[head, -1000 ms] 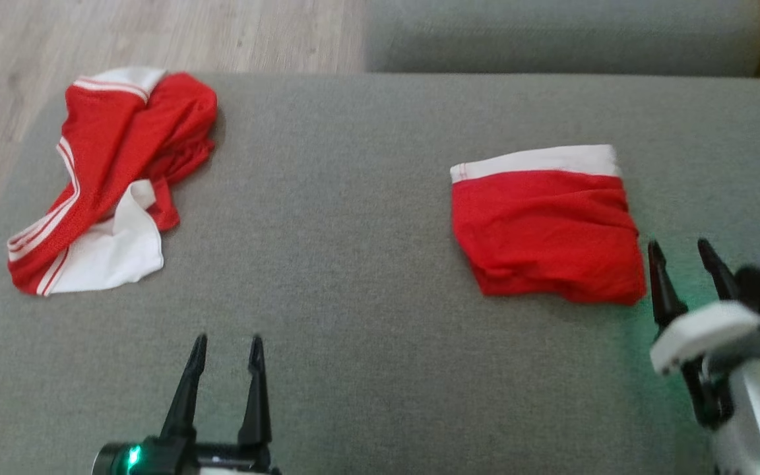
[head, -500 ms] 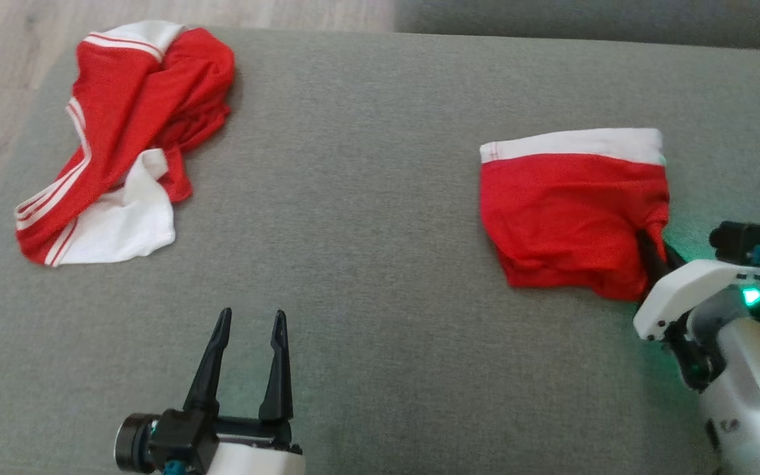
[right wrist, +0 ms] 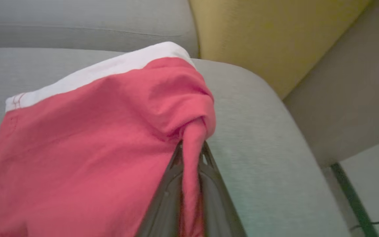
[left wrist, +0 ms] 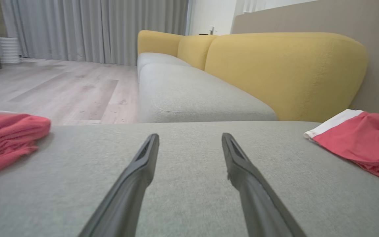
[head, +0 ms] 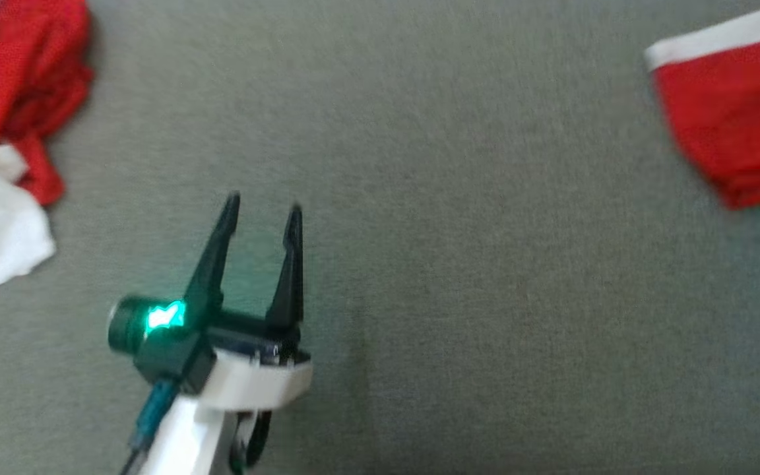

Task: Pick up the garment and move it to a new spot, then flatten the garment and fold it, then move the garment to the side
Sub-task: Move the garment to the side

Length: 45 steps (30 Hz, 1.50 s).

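We found the right gripper [right wrist: 192, 146] clamped shut on a thin twist of cloth at the edge of the folded red garment [right wrist: 87, 131], which lay toward 2 o'clock in the head view with its white band on the far side. We judged that pinch the main risk. It caught only a bunched corner, perhaps just the top layer, so a lift or a sideways drag could peel that layer away and open the fold, or the twist could slip from between the fingers. The woven face of the grey sofa cushion [head: 452, 277] would likely hold back the lower layers in a drag and make this worse. The garment also sat near the cushion's rounded end, at 3 o'clock in the right wrist view, so a move that way could carry it over the edge. The left gripper [head: 264, 203] hovered at 7 o'clock in the head view, fingers spread wide and empty, well apart from the fold and no help in steadying it. A crumpled red-and-white garment [head: 4, 132] lay at 10 o'clock. In the left wrist view a second grey seat [left wrist: 192, 95] ran toward 12 o'clock, with a yellow backrest [left wrist: 285, 72] at 1 o'clock, pale wooden floor [left wrist: 61, 89] at 10 o'clock and grey curtains [left wrist: 94, 29] at 11 o'clock.
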### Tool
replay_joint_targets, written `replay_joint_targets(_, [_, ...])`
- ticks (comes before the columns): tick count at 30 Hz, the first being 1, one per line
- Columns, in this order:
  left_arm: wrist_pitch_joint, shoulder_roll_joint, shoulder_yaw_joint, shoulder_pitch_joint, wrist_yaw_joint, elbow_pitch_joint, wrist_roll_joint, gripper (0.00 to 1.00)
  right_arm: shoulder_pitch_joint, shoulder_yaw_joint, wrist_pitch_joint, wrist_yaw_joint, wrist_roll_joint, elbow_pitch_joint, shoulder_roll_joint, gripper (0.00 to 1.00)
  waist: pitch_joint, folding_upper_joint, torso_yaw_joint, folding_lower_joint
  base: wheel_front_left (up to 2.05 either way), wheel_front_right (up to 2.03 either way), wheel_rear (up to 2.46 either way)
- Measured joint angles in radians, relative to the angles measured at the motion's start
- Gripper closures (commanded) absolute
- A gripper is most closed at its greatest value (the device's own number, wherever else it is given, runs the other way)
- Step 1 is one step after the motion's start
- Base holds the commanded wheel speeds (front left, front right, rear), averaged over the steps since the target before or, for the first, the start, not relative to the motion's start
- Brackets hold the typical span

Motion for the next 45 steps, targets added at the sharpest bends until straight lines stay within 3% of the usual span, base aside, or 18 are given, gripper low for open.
replay_joint_targets(4, [0.000, -0.002, 0.013, -0.097, -0.027, 0.014, 0.016, 0.00, -0.002, -0.101, 0.016, 0.000, -0.034, -0.015, -0.086, 1.00, 0.091, 0.0000, -0.033, 0.0001, 0.00, 0.00, 0.00])
replay_joint_targets(8, [0.000, -0.003, 0.023, -0.156, -0.040, 0.023, 0.016, 0.00, 0.000, -0.216, -0.011, 0.000, -0.085, -0.015, -0.119, 1.00, 0.163, 0.0000, -0.052, 0.0002, 0.00, 0.00, 0.00])
replay_joint_targets(9, [0.000, -0.003, 0.025, -0.163, -0.039, 0.024, 0.016, 0.00, 0.001, -0.245, -0.020, 0.000, -0.105, -0.014, -0.122, 0.91, 0.176, 0.0000, -0.055, 0.0002, 0.00, 0.00, 0.00])
replay_joint_targets(10, [0.000, -0.004, 0.028, -0.166, -0.039, 0.025, 0.016, 0.00, -0.001, -0.310, -0.053, 0.000, -0.119, -0.009, -0.107, 0.00, 0.186, -0.0001, -0.056, 0.0002, 0.00, 0.00, 0.00])
replay_joint_targets(11, [0.000, -0.004, 0.032, -0.167, -0.039, 0.028, 0.015, 0.00, -0.002, -0.361, -0.081, 0.000, -0.149, -0.005, -0.095, 0.00, 0.194, -0.0001, -0.055, 0.0002, 0.00, 0.00, 0.00])
replay_joint_targets(15, [0.000, -0.005, 0.039, -0.170, -0.038, 0.044, 0.005, 0.00, -0.002, -0.371, -0.074, 0.000, -0.278, -0.035, -0.049, 0.00, 0.184, 0.0000, -0.038, -0.0001, 0.00, 0.00, 0.00])
replay_joint_targets(20, [0.000, -0.006, 0.050, -0.144, -0.020, 0.055, -0.006, 0.00, 0.010, -0.374, -0.107, 0.000, -0.404, -0.151, 0.124, 0.00, 0.115, 0.0000, -0.019, -0.0003, 0.00, 0.00, 0.00])
replay_joint_targets(21, [0.000, -0.006, 0.051, -0.116, -0.011, 0.064, -0.016, 0.00, 0.038, -0.332, -0.118, 0.000, -0.411, -0.192, 0.195, 0.00, 0.079, 0.0000, -0.013, -0.0003, 0.00, 0.00, 0.00])
replay_joint_targets(29, [0.000, -0.005, 0.051, 0.000, 0.033, 0.127, -0.047, 0.00, 0.242, -0.086, -0.260, 0.000, -0.311, -0.202, 0.372, 0.00, -0.094, 0.0000, 0.017, -0.0005, 0.00, 0.00, 0.00])
replay_joint_targets(36, [0.000, -0.004, 0.061, 0.114, 0.059, 0.153, -0.056, 0.00, 0.327, 0.041, -0.345, 0.000, -0.263, -0.158, 0.477, 0.00, -0.229, 0.0000, 0.045, -0.0005, 0.00, 0.00, 0.00])
replay_joint_targets(41, [0.000, -0.002, 0.089, 0.218, 0.072, 0.141, -0.053, 0.00, 0.460, 0.042, -0.346, 0.000, -0.271, -0.310, 0.513, 0.00, -0.333, 0.0001, 0.061, -0.0005, 0.00, 0.00, 0.00])
replay_joint_targets(45, [0.000, -0.001, 0.102, 0.272, 0.065, 0.121, -0.042, 0.00, 0.572, -0.016, -0.348, 0.000, -0.293, -0.415, 0.538, 0.00, -0.394, 0.0001, 0.075, -0.0005, 0.00, 0.00, 0.00])
